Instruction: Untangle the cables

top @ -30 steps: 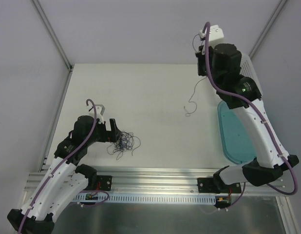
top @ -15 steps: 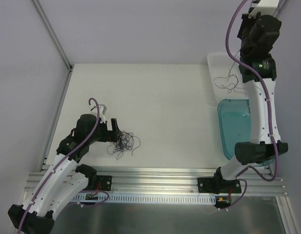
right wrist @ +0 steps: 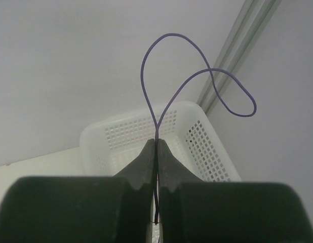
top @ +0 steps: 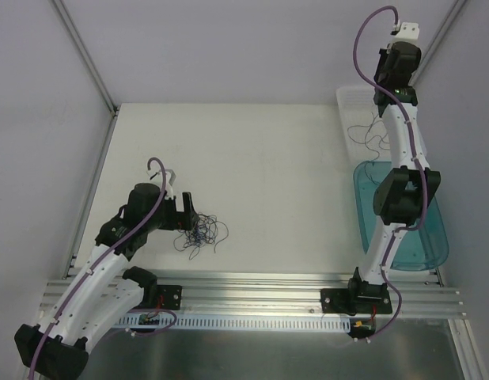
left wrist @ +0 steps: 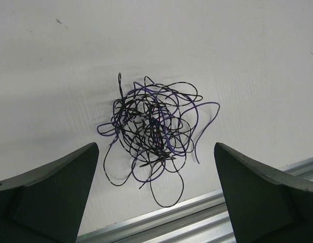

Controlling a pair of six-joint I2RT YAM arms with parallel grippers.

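Note:
The cables lie as a small wad of thin black and purple strands [top: 201, 232] on the white table, just right of my left gripper [top: 185, 212]. In the left wrist view the wad [left wrist: 154, 126] sits between and beyond the wide-apart jaws of my left gripper [left wrist: 155, 147], which is open and touches nothing. My right gripper [top: 381, 85] is raised at the back right, shut on a single purple strand [right wrist: 197, 78] that loops up out of the fingertips of the right gripper [right wrist: 156, 140]. The strand's loose end [top: 369, 133] dangles over the white basket [top: 349, 107].
The white perforated basket [right wrist: 207, 147] stands in the back right corner by the wall. A teal tray [top: 418, 245] lies at the right edge under the right arm. An aluminium rail [left wrist: 197, 217] runs along the table's near edge, close to the wad.
The right arm has swung down and further to the back right, carrying the single strand over the basket. The left arm has barely moved.

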